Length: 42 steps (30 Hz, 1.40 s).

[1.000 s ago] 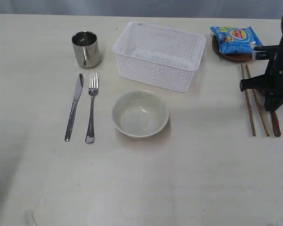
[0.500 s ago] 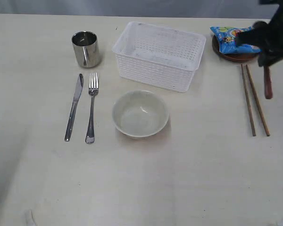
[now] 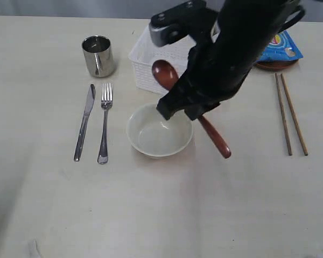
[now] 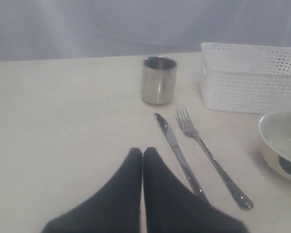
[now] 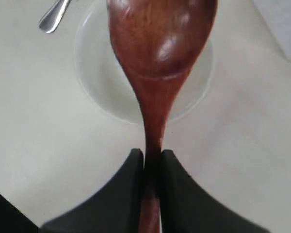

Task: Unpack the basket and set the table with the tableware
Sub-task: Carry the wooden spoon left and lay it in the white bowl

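A test-lab setup, not a home — bare off-white table (image 3: 231, 215), plain grey curtain (image 4: 87, 24) behind.

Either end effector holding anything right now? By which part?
The right end effector grips the wooden spoon partway along its handle, scoop end forward. The left end effector is shut and holds nothing.

Bare table (image 3: 167, 215) beside bowl (image 3: 156, 137); basket (image 3: 141, 67) close behind

From the round cream bowl (image 3: 151, 137), the white lattice plastic basket (image 3: 142, 54) stands at 12 o'clock, the steel fork (image 3: 104, 123) and steel knife (image 3: 85, 122) at 9, the steel cup (image 3: 98, 56) at 11. The wooden chopsticks (image 3: 289, 115) lie at 3.
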### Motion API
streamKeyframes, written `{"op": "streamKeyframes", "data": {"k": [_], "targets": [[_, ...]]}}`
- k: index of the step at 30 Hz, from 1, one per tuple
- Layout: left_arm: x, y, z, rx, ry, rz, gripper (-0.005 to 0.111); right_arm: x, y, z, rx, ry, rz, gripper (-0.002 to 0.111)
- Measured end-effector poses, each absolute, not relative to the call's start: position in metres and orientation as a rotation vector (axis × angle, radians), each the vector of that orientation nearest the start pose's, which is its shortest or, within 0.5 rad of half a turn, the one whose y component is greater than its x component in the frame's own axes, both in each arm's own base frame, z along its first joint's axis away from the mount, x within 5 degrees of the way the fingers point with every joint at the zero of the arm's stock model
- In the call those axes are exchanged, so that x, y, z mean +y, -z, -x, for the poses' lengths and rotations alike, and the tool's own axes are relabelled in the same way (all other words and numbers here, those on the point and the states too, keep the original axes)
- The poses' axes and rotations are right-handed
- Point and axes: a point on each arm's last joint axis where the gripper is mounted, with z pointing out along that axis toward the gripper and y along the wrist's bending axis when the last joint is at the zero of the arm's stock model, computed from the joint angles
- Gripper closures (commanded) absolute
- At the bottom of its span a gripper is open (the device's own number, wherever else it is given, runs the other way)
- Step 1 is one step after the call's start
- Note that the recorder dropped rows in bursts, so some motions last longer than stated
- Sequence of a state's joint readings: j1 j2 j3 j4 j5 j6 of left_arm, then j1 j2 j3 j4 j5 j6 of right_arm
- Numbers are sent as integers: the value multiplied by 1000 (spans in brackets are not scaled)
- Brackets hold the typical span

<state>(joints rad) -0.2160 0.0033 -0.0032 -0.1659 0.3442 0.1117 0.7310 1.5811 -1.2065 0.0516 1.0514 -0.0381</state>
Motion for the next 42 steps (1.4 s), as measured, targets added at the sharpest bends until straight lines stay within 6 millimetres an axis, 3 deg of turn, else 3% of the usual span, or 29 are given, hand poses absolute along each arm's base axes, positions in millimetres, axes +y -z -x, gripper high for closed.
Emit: {"op": "streamKeyframes", "data": {"k": [5,10,16,24,30,37,42], "targets": [[-16,-183,-51,1819,235,-196,107,219,-239,-228,2833,-127,1149,109],[-16,-183,-51,1819,235,-196,107,222,-224,-231,2887,-93,1172,109],[-16,-183,-51,1819,235,-196,107,228,-230,-235,2865,-108,1169,109],[-16,-183,-51,1819,235,-196,107,255,-242,-262,2860,-118,1179,109],[-16,-183,-51,1819,235,-196,107,254,-228,-260,2914,-93,1199,109],[-16,-183,-51,1819,235,-196,107,259,-194,-264,3000,-40,1230,109],[-16,-183,-51,1819,235,-196,107,259,-191,-265,3009,-37,1232,108]]}}
